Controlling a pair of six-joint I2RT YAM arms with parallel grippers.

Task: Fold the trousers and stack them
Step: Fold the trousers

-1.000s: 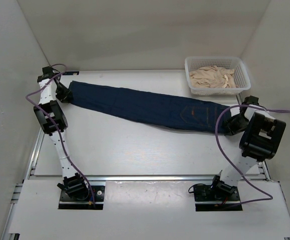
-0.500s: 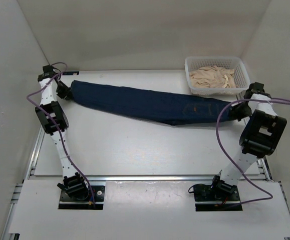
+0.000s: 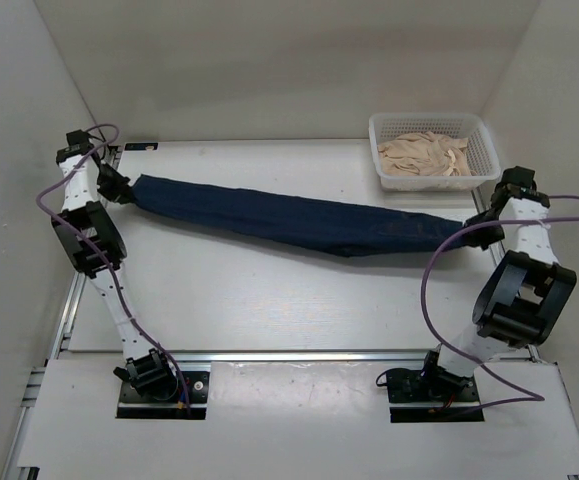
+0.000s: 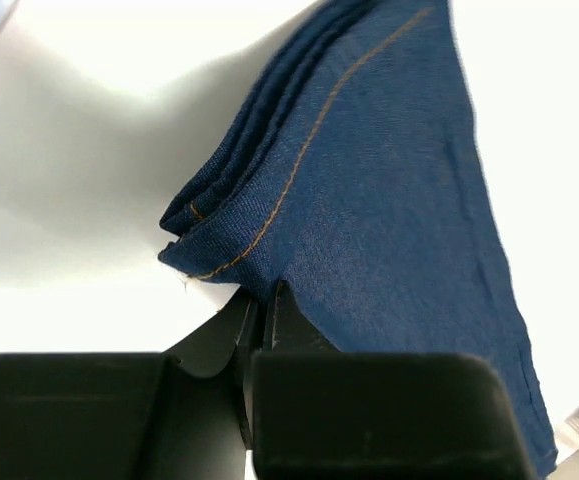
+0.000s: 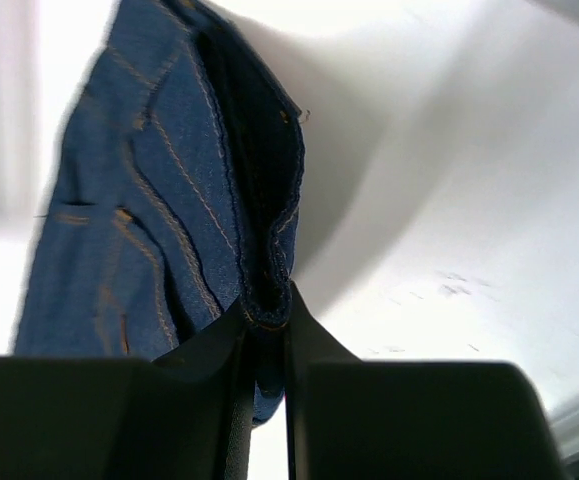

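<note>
The dark navy jeans (image 3: 289, 218) hang stretched between my two grippers, folded lengthwise, sagging in the middle above the white table. My left gripper (image 3: 127, 190) is shut on the hem end at the far left; the left wrist view shows the stacked hems with orange stitching (image 4: 369, 190) pinched between the fingers (image 4: 294, 325). My right gripper (image 3: 467, 229) is shut on the waistband end at the right; the right wrist view shows the waistband edge (image 5: 269, 290) clamped between the fingers (image 5: 309, 335). The tan patch is hidden.
A white plastic basket (image 3: 432, 125) holding beige cloth (image 3: 424, 157) stands at the back right, close behind the right gripper. White walls close the table at the left, back and right. An aluminium rail (image 3: 289, 355) runs along the near edge.
Both grippers have moved outward and up with the jeans, the left further left, the right further right and back. The jeans are pulled tauter and narrower.
</note>
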